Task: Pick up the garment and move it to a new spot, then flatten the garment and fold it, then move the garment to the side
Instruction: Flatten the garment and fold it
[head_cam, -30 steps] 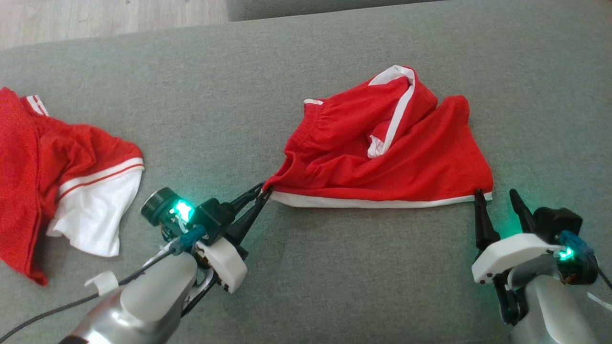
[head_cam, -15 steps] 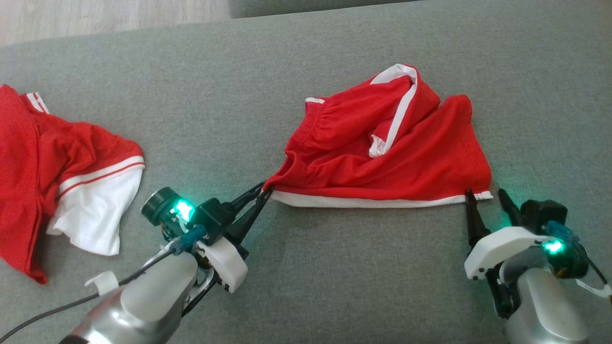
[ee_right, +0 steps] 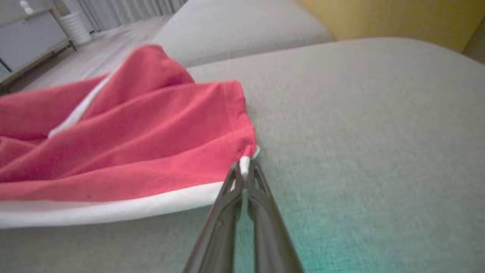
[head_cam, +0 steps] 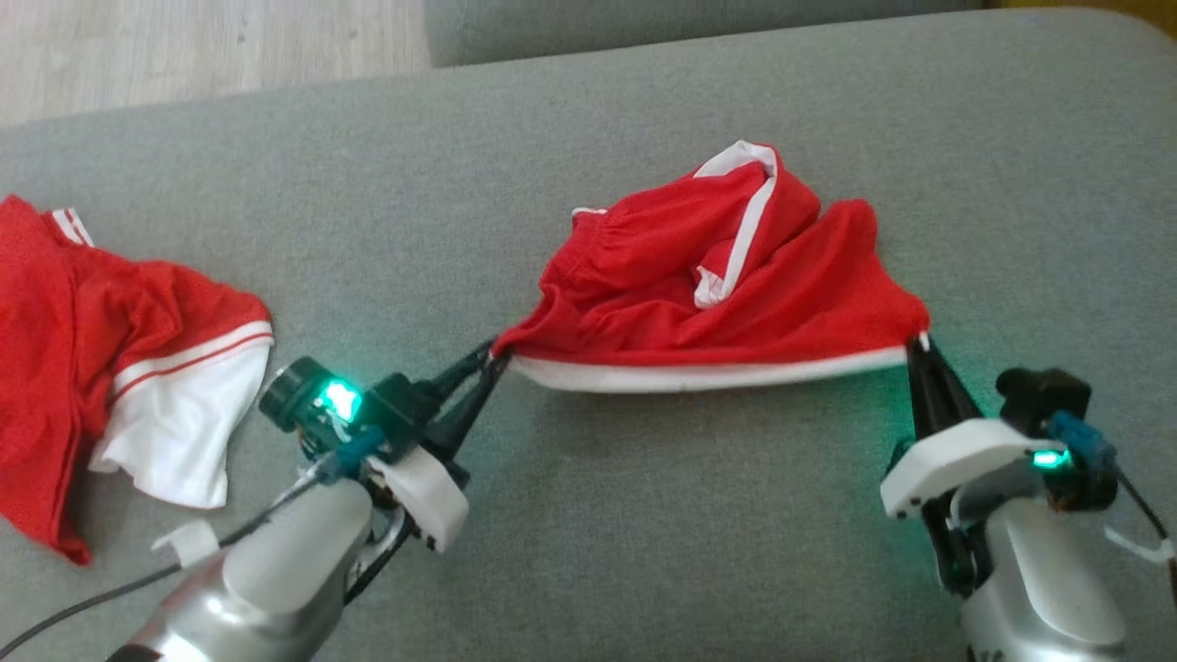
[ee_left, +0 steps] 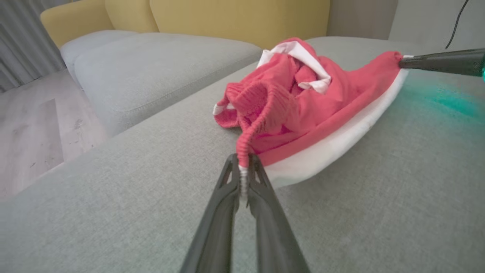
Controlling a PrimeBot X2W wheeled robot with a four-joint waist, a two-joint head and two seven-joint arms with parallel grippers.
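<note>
Nearest, the left gripper (head_cam: 494,354) pinches the left corner of the red shorts (head_cam: 717,294), fingers pressed together on the fabric. The right gripper (head_cam: 919,342) is clamped likewise on the right corner. The white hem is stretched between them over the grey sofa cushion (head_cam: 644,533). Beyond the hem, the shorts lie bunched at mid-cushion. The head view adds a red and white jersey (head_cam: 129,368) on the left. The left wrist view adds a yellow backrest (ee_left: 235,19) far off.

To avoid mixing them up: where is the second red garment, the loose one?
In the head view, the loose garment lies on the grey cushion at the far left, left of the left gripper and apart from the held garment.
</note>
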